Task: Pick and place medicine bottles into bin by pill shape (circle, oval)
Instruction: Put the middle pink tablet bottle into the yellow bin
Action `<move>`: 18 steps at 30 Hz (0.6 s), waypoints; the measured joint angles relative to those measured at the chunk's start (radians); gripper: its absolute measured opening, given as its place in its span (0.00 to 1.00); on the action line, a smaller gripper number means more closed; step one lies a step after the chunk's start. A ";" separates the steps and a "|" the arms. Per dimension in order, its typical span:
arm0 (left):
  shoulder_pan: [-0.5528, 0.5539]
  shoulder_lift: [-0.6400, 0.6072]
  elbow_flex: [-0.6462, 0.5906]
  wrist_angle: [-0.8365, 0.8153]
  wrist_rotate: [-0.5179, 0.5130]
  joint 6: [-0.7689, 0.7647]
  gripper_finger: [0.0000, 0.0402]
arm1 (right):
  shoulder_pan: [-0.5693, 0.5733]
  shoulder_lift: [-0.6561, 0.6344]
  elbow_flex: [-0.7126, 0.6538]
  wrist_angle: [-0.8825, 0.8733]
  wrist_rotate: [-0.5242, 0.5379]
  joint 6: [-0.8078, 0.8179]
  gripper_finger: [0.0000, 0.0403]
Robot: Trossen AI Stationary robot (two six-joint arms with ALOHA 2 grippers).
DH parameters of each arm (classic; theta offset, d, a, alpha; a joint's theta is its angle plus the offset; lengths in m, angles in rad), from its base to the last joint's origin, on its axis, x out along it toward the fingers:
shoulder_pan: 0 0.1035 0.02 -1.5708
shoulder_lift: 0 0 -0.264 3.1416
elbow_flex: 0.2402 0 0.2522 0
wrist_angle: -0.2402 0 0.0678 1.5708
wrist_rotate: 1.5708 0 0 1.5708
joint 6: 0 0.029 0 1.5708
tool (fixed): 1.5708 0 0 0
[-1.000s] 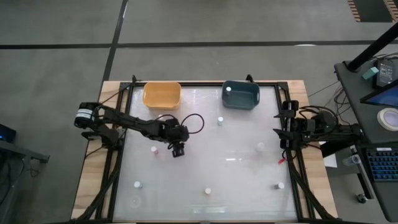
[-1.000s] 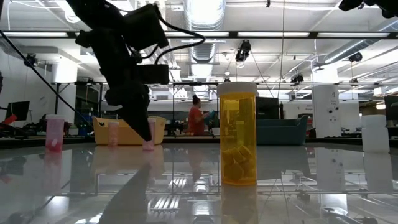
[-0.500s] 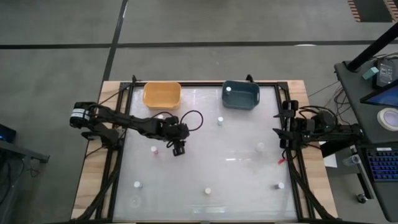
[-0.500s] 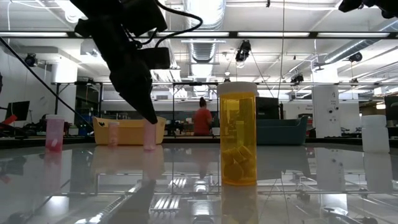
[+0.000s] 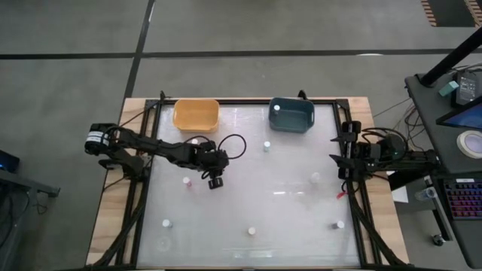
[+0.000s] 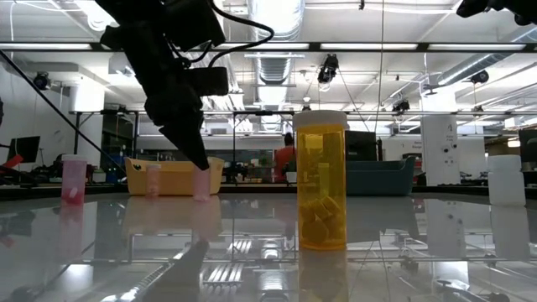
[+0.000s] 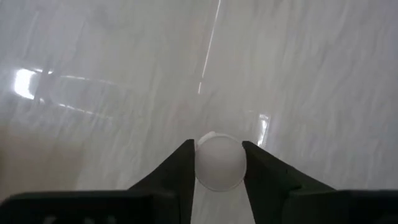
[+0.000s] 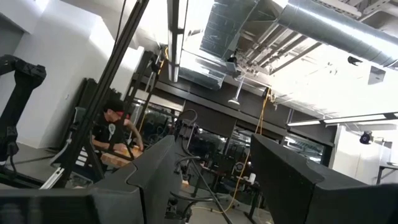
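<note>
My left gripper (image 5: 215, 181) is at the middle left of the table, shut on a small medicine bottle with a pinkish body (image 6: 201, 185) and a round white cap (image 7: 219, 160). Other medicine bottles stand upright on their bases: one beside it (image 5: 187, 181), one mid-table (image 5: 266, 145), one to the right (image 5: 315, 178). A white-capped bottle (image 5: 276, 108) stands in the blue bin (image 5: 301, 120). The yellow bin (image 5: 196, 115) is at the far left. My right gripper (image 8: 211, 180) waits open at the table's right edge. My left gripper pinches the bottle's white cap (image 7: 205, 163) between its two fingers, one on each side. The fingers (image 6: 189, 147) slant down onto it from above and from the table's left. The bottle stands upright with its base on the table.
More bottles stand near the front edge (image 5: 166, 223), (image 5: 251, 231), (image 5: 340, 224), and one (image 5: 194, 140) before the yellow bin. An orange bottle (image 6: 320, 180) stands close to the low camera. A dark frame (image 5: 147, 188) borders the table. People move in the room behind.
My left gripper has stayed at the pinkish bottle and its wrist has risen a little. The bottle stands upright where it was.
</note>
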 joint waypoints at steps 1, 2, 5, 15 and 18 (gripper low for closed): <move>0.000 0.000 0.006 0.000 0.000 0.000 0.23 | 0.000 0.000 0.000 0.000 0.000 0.000 0.50; 0.000 -0.003 0.012 0.000 0.000 0.000 0.23 | 0.000 0.000 0.000 0.000 0.000 0.000 0.50; 0.007 -0.033 0.045 -0.026 0.004 0.016 0.24 | 0.000 0.000 0.000 0.000 0.000 0.000 0.50; 0.252 -0.242 0.107 -0.162 -0.038 0.131 0.29 | 0.000 0.000 0.000 0.000 0.000 0.003 0.50; 0.395 -0.284 0.107 -0.177 -0.053 0.139 0.29 | 0.000 0.000 0.000 0.000 0.000 0.006 0.50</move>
